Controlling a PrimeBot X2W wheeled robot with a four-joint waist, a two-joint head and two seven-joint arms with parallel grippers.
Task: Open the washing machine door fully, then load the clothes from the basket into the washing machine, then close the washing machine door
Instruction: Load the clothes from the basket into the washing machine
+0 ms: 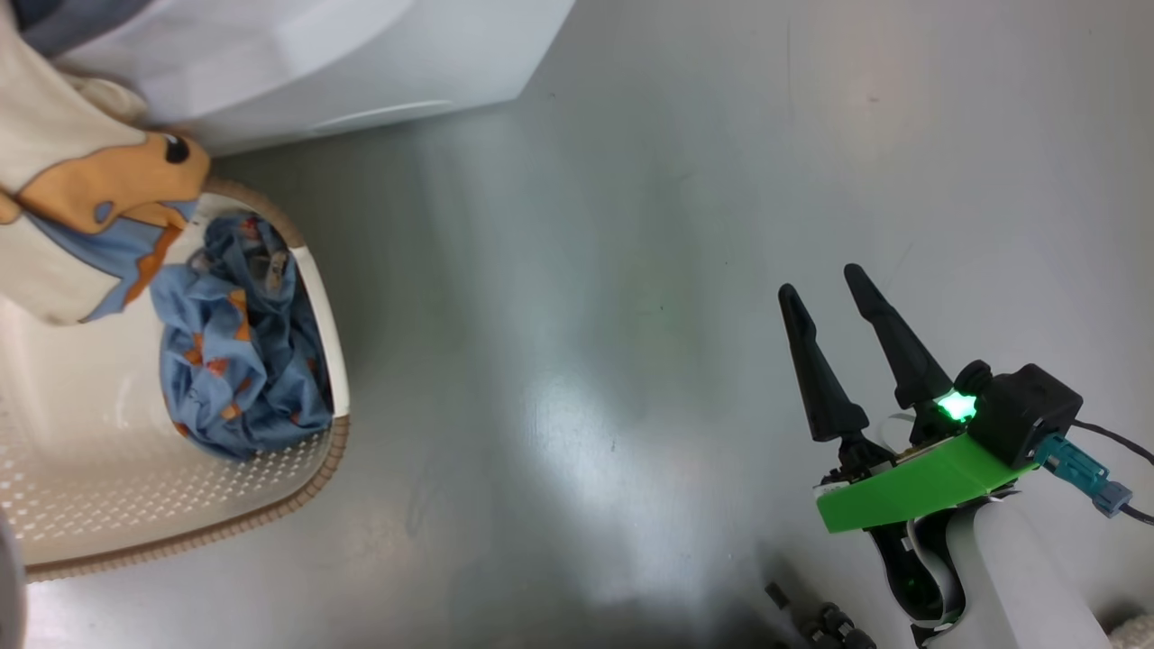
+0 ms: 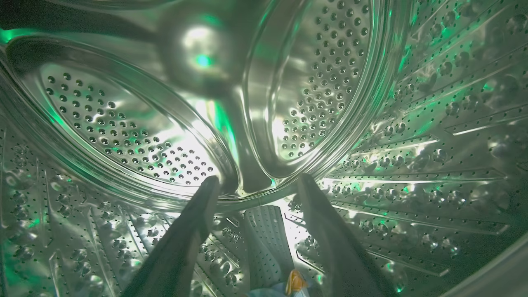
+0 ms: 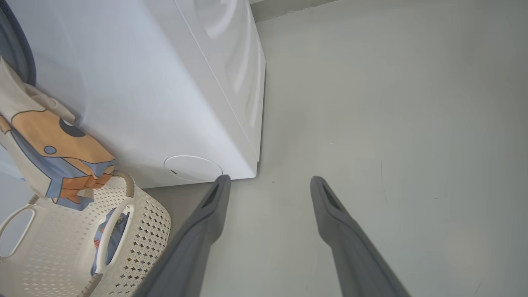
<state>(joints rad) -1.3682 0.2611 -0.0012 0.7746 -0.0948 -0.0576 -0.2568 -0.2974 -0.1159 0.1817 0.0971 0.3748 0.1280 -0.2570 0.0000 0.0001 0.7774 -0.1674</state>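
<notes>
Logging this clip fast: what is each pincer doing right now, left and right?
Left pincer: open, fingers spread inside the steel drum, gripping nothing.
Right pincer: open and empty, over the bare floor.

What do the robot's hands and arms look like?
The left hand and right hand each have two long, dark, pointed fingers. The right one has a bright green bracket, a glowing green light, a black box, a teal plug, dark cables and a white forearm.

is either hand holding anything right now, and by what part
Nothing is held. The left hand is open inside the drum, cloth loose by its base; the right hand is open over the floor.
</notes>
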